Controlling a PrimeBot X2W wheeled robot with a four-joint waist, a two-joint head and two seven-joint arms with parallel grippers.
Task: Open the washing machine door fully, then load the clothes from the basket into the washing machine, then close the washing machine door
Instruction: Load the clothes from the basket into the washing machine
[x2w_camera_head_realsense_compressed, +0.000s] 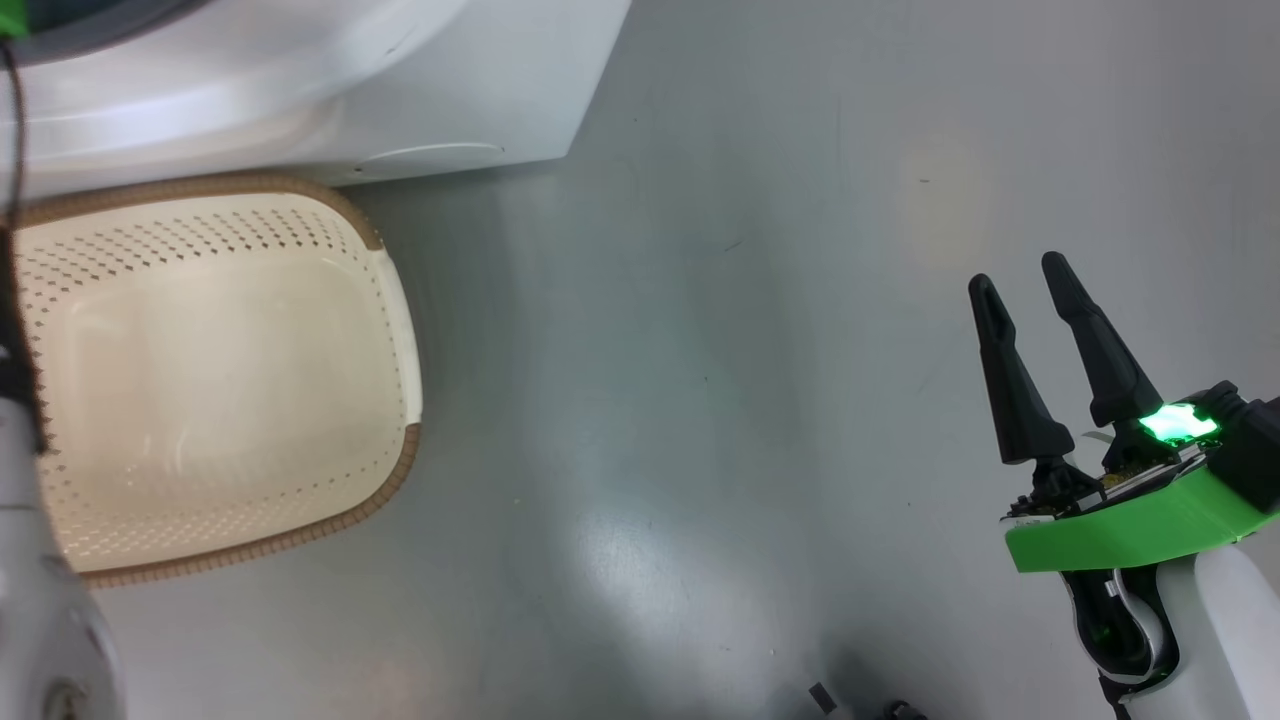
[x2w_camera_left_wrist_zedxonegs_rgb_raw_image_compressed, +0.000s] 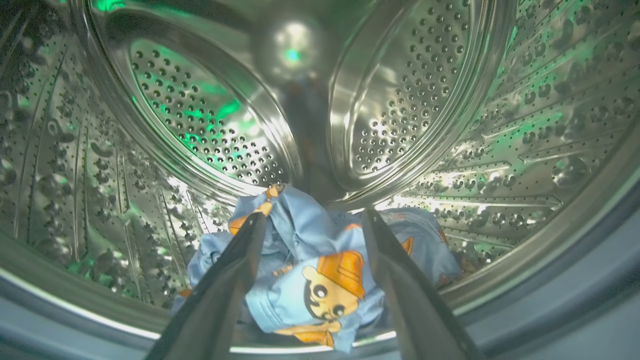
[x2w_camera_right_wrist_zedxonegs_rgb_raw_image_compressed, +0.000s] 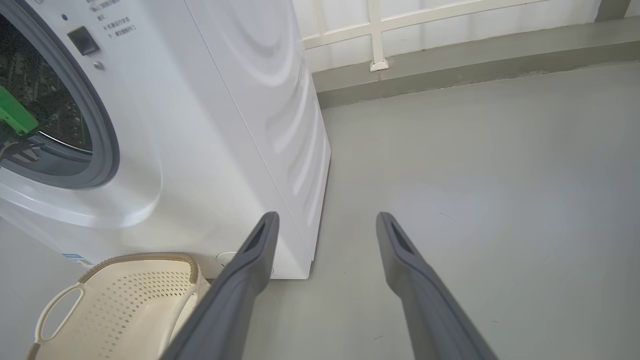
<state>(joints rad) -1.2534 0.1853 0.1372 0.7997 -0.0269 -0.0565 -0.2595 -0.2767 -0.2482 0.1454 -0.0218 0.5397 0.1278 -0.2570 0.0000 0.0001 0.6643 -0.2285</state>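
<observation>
The left gripper (x2w_camera_left_wrist_zedxonegs_rgb_raw_image_compressed: 314, 214) is inside the drum (x2w_camera_left_wrist_zedxonegs_rgb_raw_image_compressed: 200, 110) of the washing machine (x2w_camera_right_wrist_zedxonegs_rgb_raw_image_compressed: 240, 100), fingers spread apart and gripping nothing. The clothes (x2w_camera_left_wrist_zedxonegs_rgb_raw_image_compressed: 320, 285) lie on the drum floor near the front, between and beyond the two fingers. One fold sits close to the grey gasket (x2w_camera_left_wrist_zedxonegs_rgb_raw_image_compressed: 575, 300).

I judge the step in hand to be clearing the arm from the drum.
1. I draw the arm straight back along the line of its fingers.
2. I leave the fingers apart, so no fabric is pinched and dragged out.
3. Before swinging the door, I check that no cloth lies over the gasket.

The right gripper (x2w_camera_head_realsense_compressed: 1018, 273) hangs over the floor (x2w_camera_head_realsense_compressed: 700, 350), fingers apart, well away from the machine. The basket (x2w_camera_head_realsense_compressed: 385, 490) stands against the machine's foot, its bare bottom showing.

The floor is smooth grey, slightly glossy. A white railing (x2w_camera_right_wrist_zedxonegs_rgb_raw_image_compressed: 375, 35) runs behind.
</observation>
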